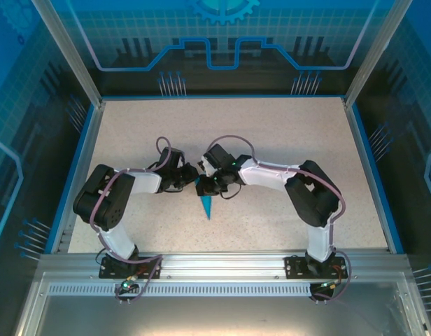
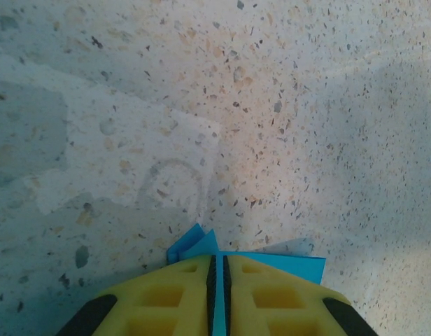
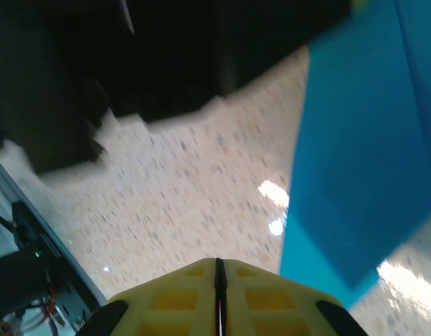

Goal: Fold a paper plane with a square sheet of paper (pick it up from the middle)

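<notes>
Left wrist: left tool (image 2: 217, 259) cut off by bottom edge. Paper plane (image 2: 292, 264) mostly hidden behind it, just corners and a thin strip in the seam visible. Right wrist: whole view motion-blurred. Right tool (image 3: 217, 260) cut off at bottom. Paper plane cropped by top and right edges. Dark mass (image 3: 131, 56) at top, can't tell what. Top view: paper plane's upper part hidden under both tools near worktop (image 1: 271, 140) centre, folds too small to tell.
</notes>
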